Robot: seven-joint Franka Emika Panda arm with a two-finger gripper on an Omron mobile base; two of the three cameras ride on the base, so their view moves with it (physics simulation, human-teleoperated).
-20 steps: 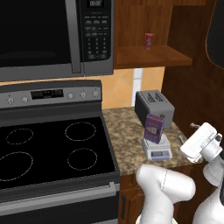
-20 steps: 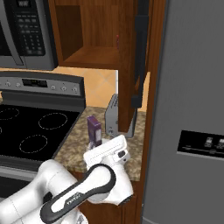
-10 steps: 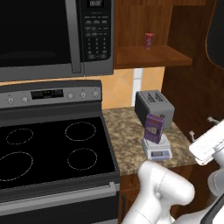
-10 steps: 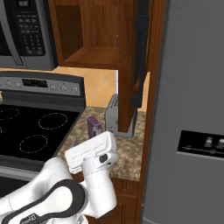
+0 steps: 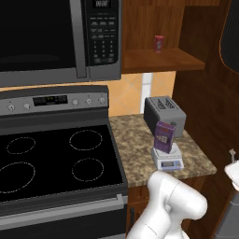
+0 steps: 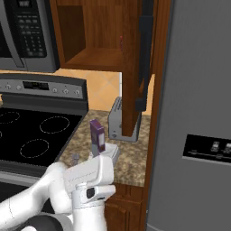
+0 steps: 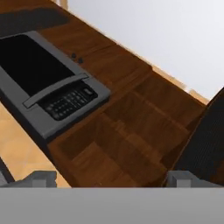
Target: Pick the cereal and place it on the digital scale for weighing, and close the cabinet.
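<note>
With the cereal (image 5: 165, 137) sitting on the digital scale (image 5: 167, 158), the wide-open, empty claw (image 7: 109, 178) is risking missing the cabinet (image 6: 137, 58) door, upper centre

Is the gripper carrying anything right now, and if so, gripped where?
Nothing is held. The gripper is open with bare fingertips, and the purple cereal box stands on the white-grey digital scale.

I'm looking at an arm (image 6: 58, 189) that's showing smooth, glossy white shells, rounded like fat tubes, in both base views. A blocky white link is carrying a small dark round button (or cap) on its side. Darker grey is peeking at a lower joint. In the hand view, two pale grey fingertips (image 7: 41, 178) are poking up, squared off.
</note>
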